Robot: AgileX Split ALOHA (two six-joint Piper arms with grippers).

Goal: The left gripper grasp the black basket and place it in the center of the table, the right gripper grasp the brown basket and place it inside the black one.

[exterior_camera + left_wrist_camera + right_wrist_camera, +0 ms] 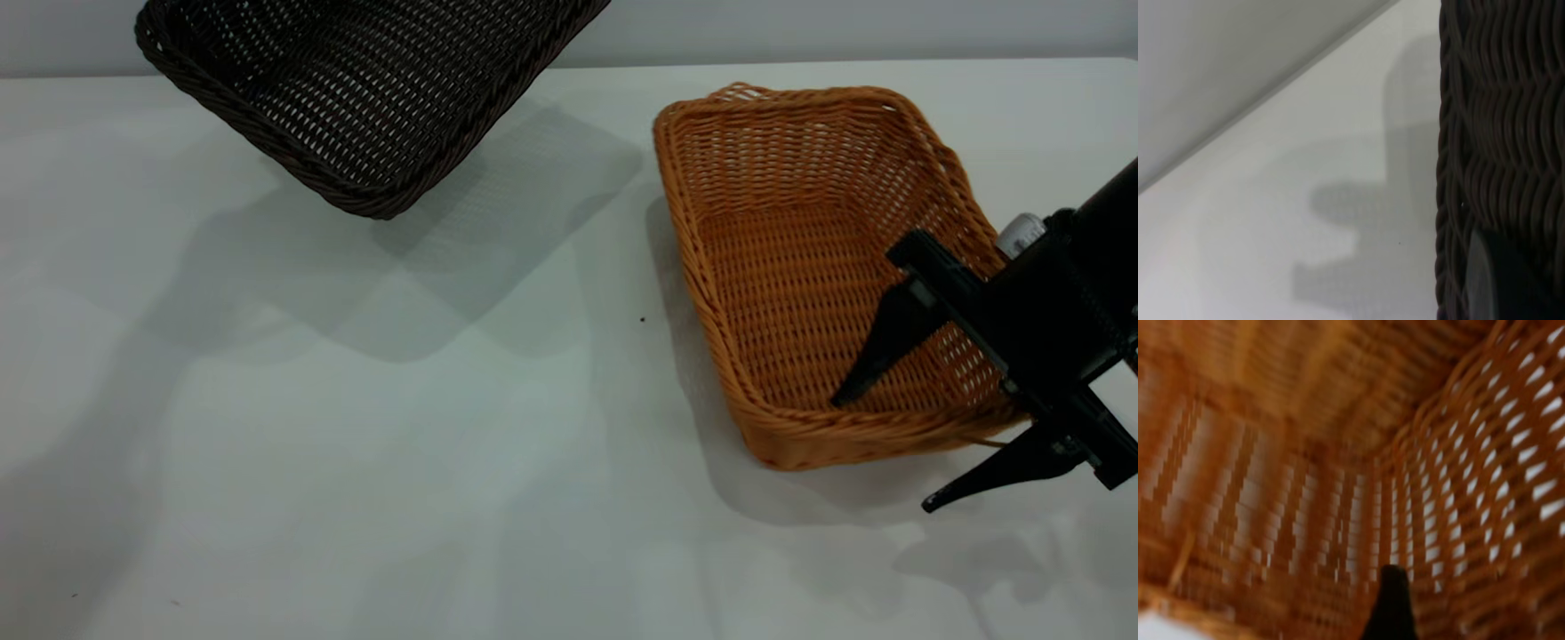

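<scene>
The black basket (356, 89) hangs tilted above the table (356, 498) at the far left and casts a shadow below it. My left gripper is out of the exterior view. In the left wrist view one of its fingers (1488, 283) lies against the black basket's braided rim (1498, 133) and holds it up. The brown basket (800, 267) rests on the table at the right. My right gripper (881, 455) is open and straddles the brown basket's near wall, one finger inside and one outside. The right wrist view shows the basket's weave (1338, 453) and one fingertip (1391, 607).
The pale table's middle lies between the two baskets. The table's far edge meets a grey wall (800, 27) behind them. A small dark speck (643, 319) sits left of the brown basket.
</scene>
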